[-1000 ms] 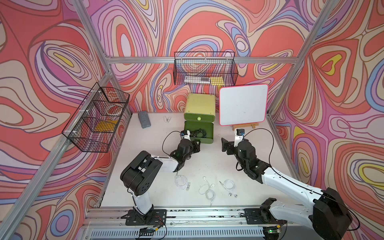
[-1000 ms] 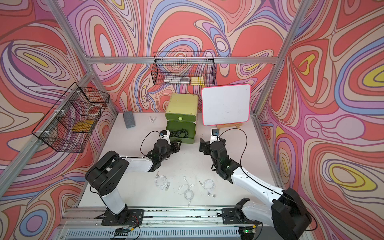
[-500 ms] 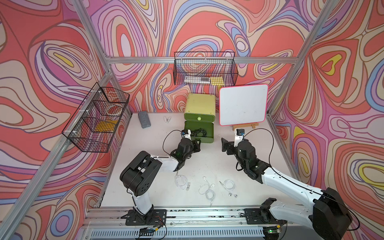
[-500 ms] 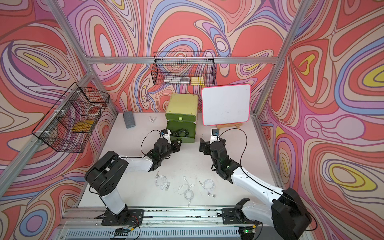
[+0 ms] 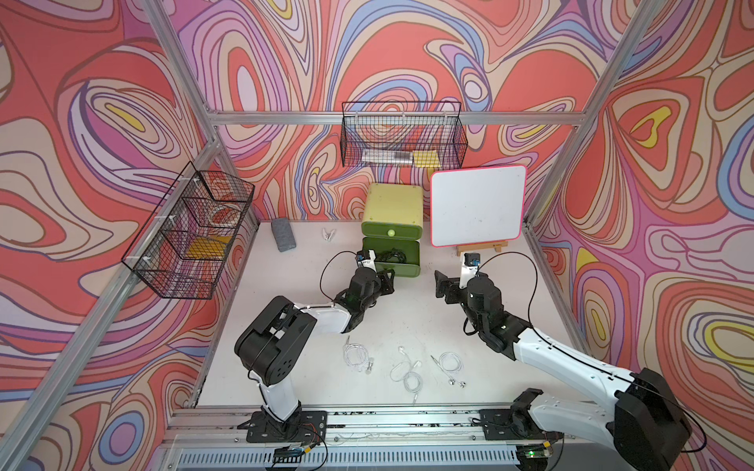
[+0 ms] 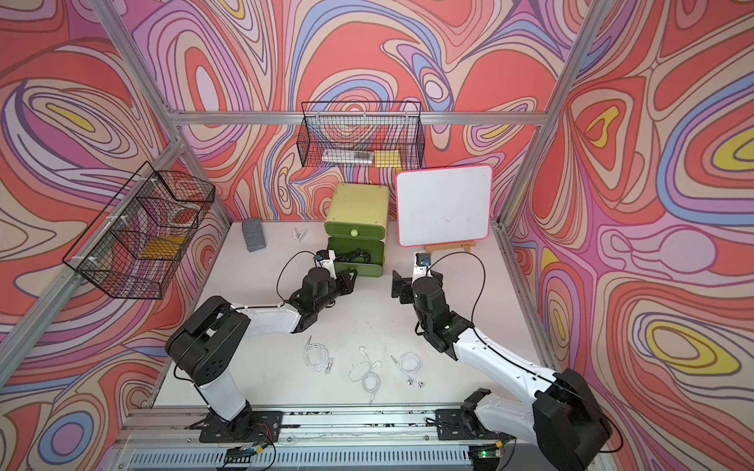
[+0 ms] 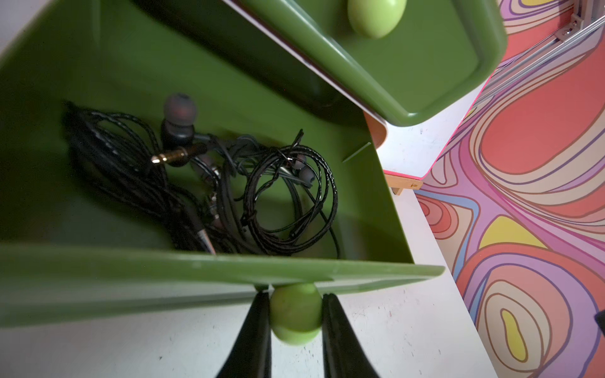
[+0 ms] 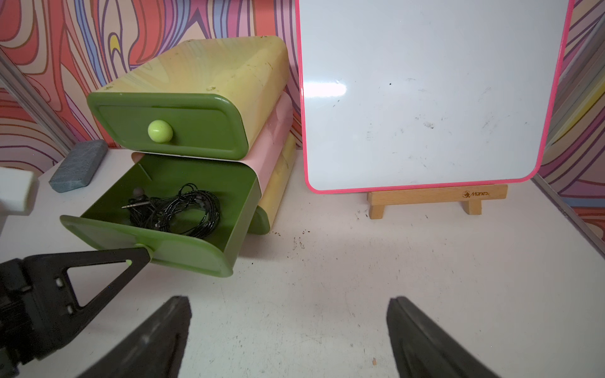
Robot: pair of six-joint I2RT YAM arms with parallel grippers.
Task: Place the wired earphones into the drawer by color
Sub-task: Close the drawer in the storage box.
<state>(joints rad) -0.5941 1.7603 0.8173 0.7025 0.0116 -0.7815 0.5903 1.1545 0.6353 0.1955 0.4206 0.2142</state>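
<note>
The wired earphones are seen in two groups. A tangle of black sets (image 7: 262, 196) lies inside the open middle drawer (image 8: 147, 242) of the cabinet (image 5: 391, 204), which stands at the rear edge of the table (image 5: 408, 314). Three white sets (image 5: 409, 373) are spread, apart from each other, near the front edge. The left arm is stretched low and forward toward the cabinet. The left claw (image 7: 295, 296) is closed narrowly on the round knob (image 7: 295, 322) of this drawer, with one finger at each side of it. The right arm is bent at the elbow and reaches forward over the table, just beside the open drawer. The right claw (image 8: 286, 302) is spread wide and nothing is held in it; it is directed toward the whiteboard (image 8: 425, 98).
</note>
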